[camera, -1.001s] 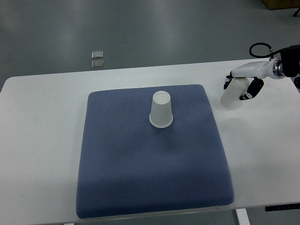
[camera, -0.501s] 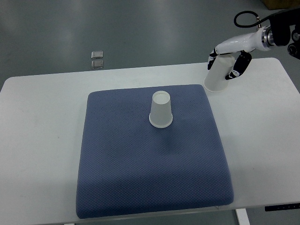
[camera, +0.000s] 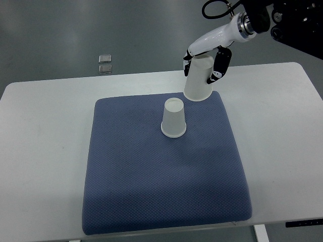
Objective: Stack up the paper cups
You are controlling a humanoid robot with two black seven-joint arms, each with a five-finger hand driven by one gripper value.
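Observation:
A white paper cup (camera: 173, 118) stands upside down on the blue mat (camera: 161, 166), near its far middle. A second white paper cup (camera: 199, 78), also mouth down, hangs in the air just right of and behind the first. My right hand (camera: 204, 63) is shut on this cup's upper part, its white arm coming in from the top right. The held cup's rim is over the mat's far edge and does not touch the standing cup.
The mat lies on a white table (camera: 45, 131). Two small square grey objects (camera: 105, 63) lie on the grey floor beyond the table's far edge, at the left. Black robot parts (camera: 295, 20) and a cable fill the top right corner.
My right hand has carried the held cup leftward and up, from the table's right side to a spot over the mat's far edge near the standing cup. The standing cup has not moved.

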